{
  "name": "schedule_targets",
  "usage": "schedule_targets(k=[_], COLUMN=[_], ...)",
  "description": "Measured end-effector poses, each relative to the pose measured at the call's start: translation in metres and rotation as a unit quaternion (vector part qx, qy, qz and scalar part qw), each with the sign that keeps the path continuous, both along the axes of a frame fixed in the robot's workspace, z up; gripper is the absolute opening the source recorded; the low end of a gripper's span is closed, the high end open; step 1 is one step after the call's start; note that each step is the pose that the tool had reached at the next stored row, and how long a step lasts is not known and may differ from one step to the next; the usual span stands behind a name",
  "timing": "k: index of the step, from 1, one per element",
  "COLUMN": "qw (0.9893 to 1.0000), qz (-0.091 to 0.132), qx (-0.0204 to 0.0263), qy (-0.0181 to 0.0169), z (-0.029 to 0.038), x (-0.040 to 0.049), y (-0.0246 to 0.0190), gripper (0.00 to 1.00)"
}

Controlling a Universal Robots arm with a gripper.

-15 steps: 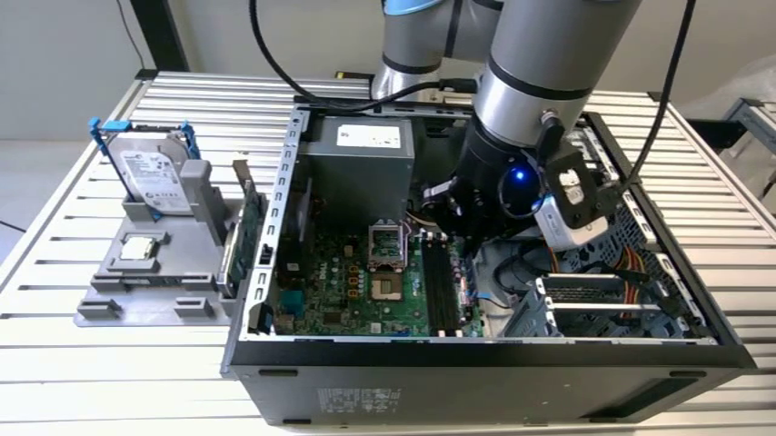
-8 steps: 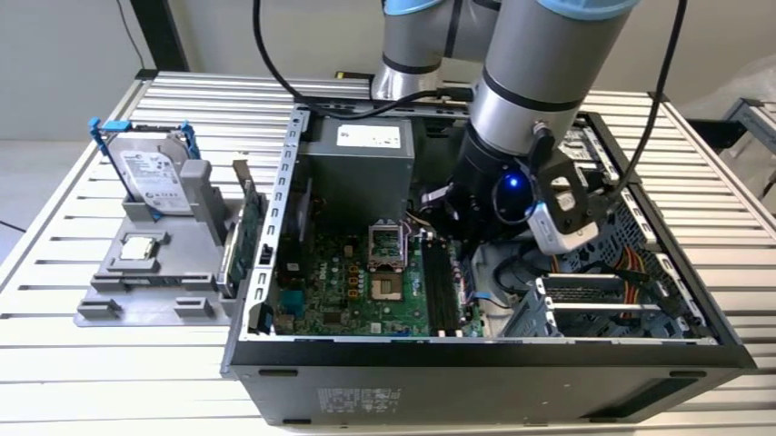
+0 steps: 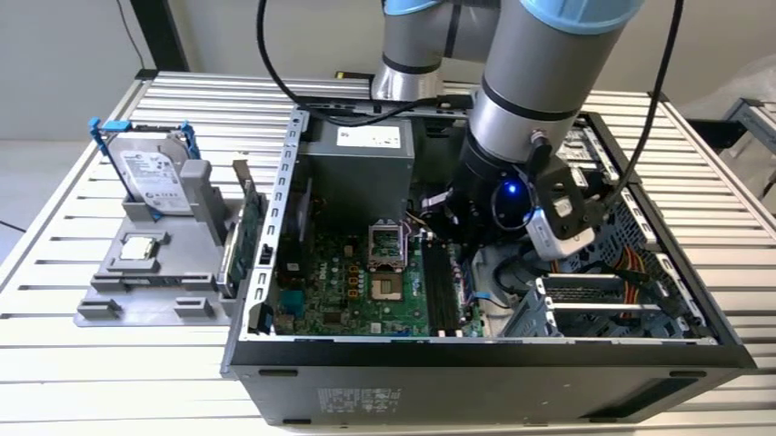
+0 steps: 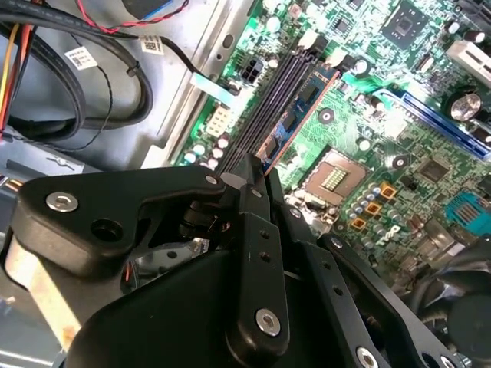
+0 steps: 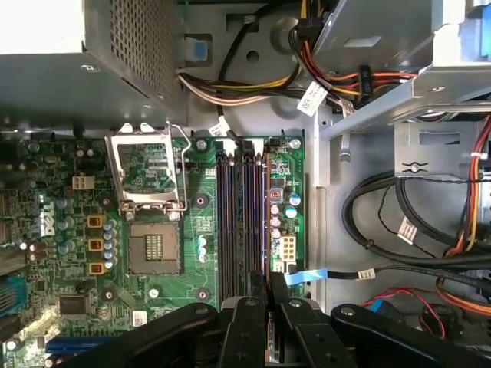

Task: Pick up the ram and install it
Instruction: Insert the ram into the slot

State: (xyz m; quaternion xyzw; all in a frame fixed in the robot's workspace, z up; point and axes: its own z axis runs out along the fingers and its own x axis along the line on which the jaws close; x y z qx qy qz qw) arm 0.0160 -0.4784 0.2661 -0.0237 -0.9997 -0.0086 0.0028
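Exterior view: my gripper [image 3: 452, 218] is down inside the open computer case [image 3: 485, 350], over the memory slots [image 3: 439, 291]; case on a slatted metal table [image 3: 73, 363], hard drive [image 3: 155, 177] on a grey stand alongside; pale wall behind

Second wrist view: fingers [image 4: 257, 230] closed on the ram [image 4: 295, 115], edge-on along a slot; I judge it wants squaring to the slot and an even press

First wrist view: ram [image 5: 266, 207] held above the slots

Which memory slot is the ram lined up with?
Apparently the outermost slot, farthest from the CPU socket; the fingers grip the ram along it.
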Motion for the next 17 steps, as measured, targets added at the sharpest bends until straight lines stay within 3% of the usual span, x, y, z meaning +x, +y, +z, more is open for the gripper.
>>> schedule_targets(k=[6,17], qw=[1.0,1.0], qz=[0.0,0.0], qx=[0.0001,0.0001], qy=[-0.0001,-0.0011], z=[-0.0028,-0.0161], x=[0.0007,0.0016], y=[0.0,0.0001], gripper=[0.0,0.0])
